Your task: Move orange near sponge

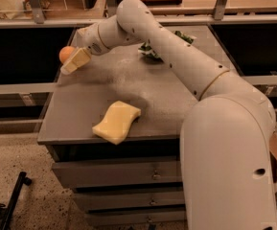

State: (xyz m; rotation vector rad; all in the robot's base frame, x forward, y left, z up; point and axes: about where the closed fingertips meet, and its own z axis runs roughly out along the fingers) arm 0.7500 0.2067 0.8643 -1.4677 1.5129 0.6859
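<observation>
Far side of the grey worktop (95,92): a crumpled green-and-white foil bag (149,50) lies near the far edge, partly hidden behind my robot's white arm (176,56), which reaches from the right front across the top toward the far left corner. The bag is well apart from both task objects. The arm's shadow falls on bare grey surface between that corner and the front edge. Below the top, the grey cabinet drawers (128,174) face the camera, and a black bar (13,200) lies on the speckled floor to the front left.

The small round orange fruit (64,54), matte and evenly coloured, sits at the left edge of the worktop, close to the far left corner. Only its left part shows.

The pale-tipped gripper (72,61) is right against the orange, covering its right side, angled down toward the left edge. It is open and does not have hold of the fruit.

The pale yellow, wavy-edged foam sponge (117,122) lies flat at the front edge, left of centre, well apart from orange and gripper.
</observation>
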